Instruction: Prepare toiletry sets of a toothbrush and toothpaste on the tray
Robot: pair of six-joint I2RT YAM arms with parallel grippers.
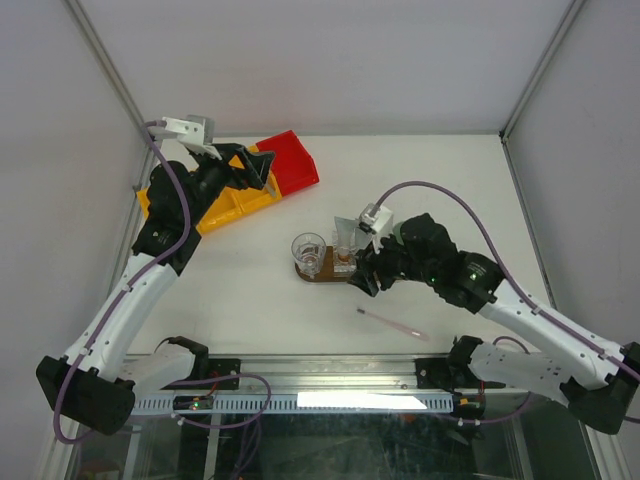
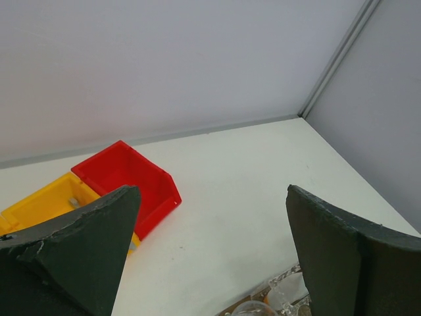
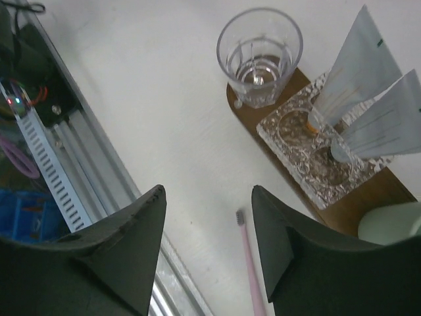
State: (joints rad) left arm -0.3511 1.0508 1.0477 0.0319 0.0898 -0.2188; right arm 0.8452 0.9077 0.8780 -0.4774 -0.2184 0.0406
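Observation:
The dark brown tray (image 1: 326, 277) lies mid-table and also shows in the right wrist view (image 3: 366, 199). On it stand a clear glass (image 3: 260, 52), a crystal holder (image 3: 304, 155) and a mint-green cup (image 3: 391, 224). Two pale grey-blue tubes (image 3: 363, 60) (image 3: 388, 125) stand upright in the holder. A pink toothbrush (image 3: 250, 270) lies on the table just in front of the tray, also seen from the top (image 1: 392, 323). My right gripper (image 3: 207, 191) is open and empty above the toothbrush's head end (image 1: 366, 278). My left gripper (image 2: 212, 191) is open and empty, raised by the bins (image 1: 264, 170).
A red bin (image 1: 296, 160) and a yellow bin (image 1: 236, 206) sit at the back left, also in the left wrist view (image 2: 128, 176) (image 2: 46, 201). White walls enclose the table. A metal rail (image 1: 300, 400) runs along the near edge.

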